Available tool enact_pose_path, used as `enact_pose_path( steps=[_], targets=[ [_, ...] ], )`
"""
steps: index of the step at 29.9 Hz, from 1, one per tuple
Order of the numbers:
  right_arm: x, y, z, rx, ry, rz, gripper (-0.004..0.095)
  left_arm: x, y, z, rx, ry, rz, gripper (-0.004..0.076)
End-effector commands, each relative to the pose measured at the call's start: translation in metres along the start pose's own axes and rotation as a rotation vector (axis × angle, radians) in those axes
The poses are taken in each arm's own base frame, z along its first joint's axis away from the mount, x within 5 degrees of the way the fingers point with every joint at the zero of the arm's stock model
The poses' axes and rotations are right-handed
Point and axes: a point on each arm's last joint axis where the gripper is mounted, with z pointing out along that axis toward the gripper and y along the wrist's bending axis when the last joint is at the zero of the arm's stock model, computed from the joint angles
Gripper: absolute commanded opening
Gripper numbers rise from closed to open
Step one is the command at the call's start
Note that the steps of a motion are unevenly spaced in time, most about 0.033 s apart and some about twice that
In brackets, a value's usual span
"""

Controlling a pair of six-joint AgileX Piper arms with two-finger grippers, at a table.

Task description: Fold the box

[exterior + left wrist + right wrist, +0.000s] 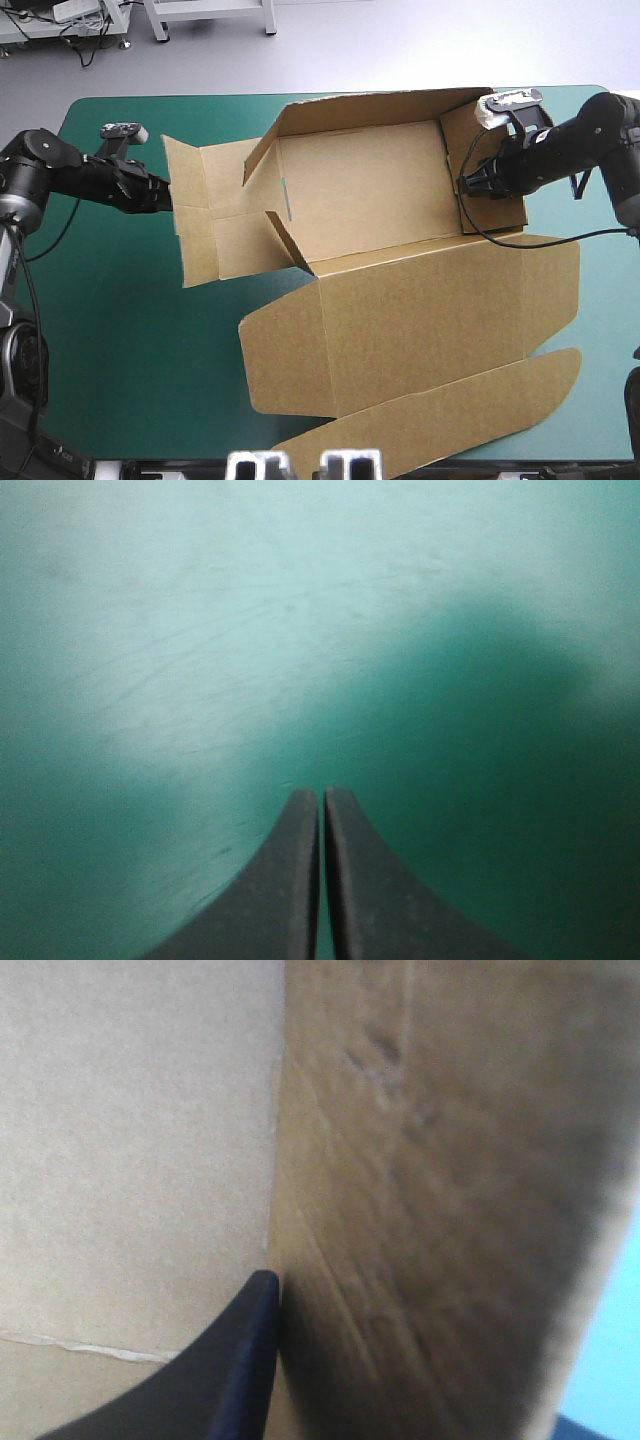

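Observation:
The brown box lies partly formed in the middle of the table, its far wall and right end wall raised. Its left end flap is tilted up, and the wide lid spreads flat toward the near edge. My right gripper is at the right end wall, shut on the board. In the right wrist view one black finger presses the wall from inside, and the board hides the other finger. My left gripper sits shut with its tip under the tilted flap's outer edge, over bare teal-green cover.
Bare teal-green cover lies at the front left, with a narrower strip to the right of the lid. The lid's tuck flap reaches close to the table's near edge.

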Motion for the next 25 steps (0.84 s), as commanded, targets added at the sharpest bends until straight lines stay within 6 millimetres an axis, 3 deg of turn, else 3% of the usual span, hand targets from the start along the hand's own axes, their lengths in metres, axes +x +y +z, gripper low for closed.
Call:
enact_pose_path(
  steps=[1,6,18,25],
  targets=[
    [-0.005,0.014,-0.025,-0.058,-0.102,-0.02,-0.002,-0.012,-0.024,-0.007,0.249,-0.087,0.047,0.0008],
    [-0.007,0.012,-0.023,-0.05,-0.108,-0.02,-0.002,-0.016,-0.034,0.0,0.305,-0.094,0.049,0.0008],
    [-0.015,-0.01,-0.004,0.079,-0.123,0.044,-0.002,-0.021,-0.084,0.016,0.458,-0.092,0.139,0.0008],
    [-0.017,-0.018,0.017,0.067,-0.088,0.069,-0.002,-0.022,-0.103,-0.009,0.507,-0.184,0.169,0.0008]
  ],
)
